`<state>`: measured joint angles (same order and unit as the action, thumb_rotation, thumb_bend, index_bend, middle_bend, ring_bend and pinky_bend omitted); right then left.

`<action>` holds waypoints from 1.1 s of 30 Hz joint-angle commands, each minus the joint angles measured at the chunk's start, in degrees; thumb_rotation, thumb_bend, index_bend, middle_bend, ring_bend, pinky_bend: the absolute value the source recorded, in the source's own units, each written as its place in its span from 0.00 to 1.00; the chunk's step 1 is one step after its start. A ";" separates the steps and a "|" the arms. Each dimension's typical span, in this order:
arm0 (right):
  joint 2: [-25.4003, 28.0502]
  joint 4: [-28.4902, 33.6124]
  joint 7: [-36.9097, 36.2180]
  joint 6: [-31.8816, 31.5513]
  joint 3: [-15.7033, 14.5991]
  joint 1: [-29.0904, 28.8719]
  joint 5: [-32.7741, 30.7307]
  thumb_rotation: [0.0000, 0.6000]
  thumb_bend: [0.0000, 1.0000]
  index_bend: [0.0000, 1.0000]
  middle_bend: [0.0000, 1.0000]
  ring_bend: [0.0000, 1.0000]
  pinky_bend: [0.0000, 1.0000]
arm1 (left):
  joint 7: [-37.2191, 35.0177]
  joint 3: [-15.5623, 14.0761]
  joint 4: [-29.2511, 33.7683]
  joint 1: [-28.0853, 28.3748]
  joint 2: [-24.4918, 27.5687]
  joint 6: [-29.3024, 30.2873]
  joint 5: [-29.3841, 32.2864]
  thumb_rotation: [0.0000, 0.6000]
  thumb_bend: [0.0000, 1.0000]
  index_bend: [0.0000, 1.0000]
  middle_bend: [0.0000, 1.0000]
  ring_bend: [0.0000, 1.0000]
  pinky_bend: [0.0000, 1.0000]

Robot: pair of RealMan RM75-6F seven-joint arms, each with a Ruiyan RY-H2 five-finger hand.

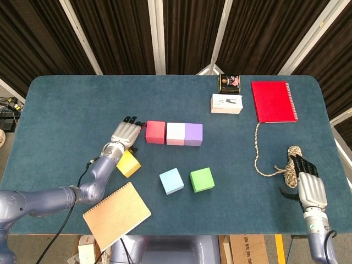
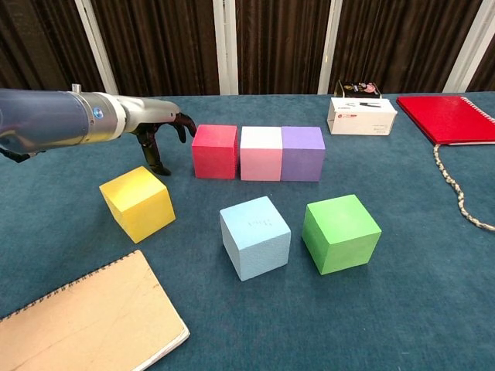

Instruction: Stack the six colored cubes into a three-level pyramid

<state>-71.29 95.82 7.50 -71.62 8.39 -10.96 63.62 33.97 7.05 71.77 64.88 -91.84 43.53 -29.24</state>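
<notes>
Yellow cube point(image 1: 127, 163) lay just under left hand point(image 1: 124, 135) — fingers spread, empty, beside red cube point(image 1: 155, 132); right hand point(image 1: 308, 184) — fingers extended, holding nothing.

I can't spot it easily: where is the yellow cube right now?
The yellow cube sits left of the blue cube, just below the left hand.

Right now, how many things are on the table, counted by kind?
Cubes: 6 (red, pink, purple, yellow, blue, green)
Notebooks: 2 (red, tan)
Boxes: 2 (white, dark)
Rope: 1
Total: 11
</notes>
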 commanded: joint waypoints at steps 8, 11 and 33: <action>0.11 -0.04 -0.22 0.14 -0.05 -0.01 -0.03 1.00 0.27 0.00 0.00 0.00 0.00 | -0.09 0.33 -1.02 0.53 -1.49 -0.56 -0.39 1.00 0.30 0.15 0.18 0.00 0.01; 0.10 -0.06 -0.19 0.25 -0.08 -0.06 -0.06 1.00 0.27 0.00 0.00 0.00 0.00 | 0.03 0.15 -1.14 0.57 -1.55 -0.82 -0.37 1.00 0.30 0.15 0.18 0.00 0.01; 0.15 0.00 -0.23 -0.02 -0.08 -0.02 -0.01 1.00 0.27 0.00 0.00 0.00 0.00 | 3.48 -0.57 6.42 -0.40 6.25 4.08 2.30 1.00 0.31 0.22 0.16 0.00 0.01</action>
<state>-71.14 95.82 7.26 -71.63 8.31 -10.99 63.61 36.43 6.65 76.03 64.81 -87.75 46.45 -28.21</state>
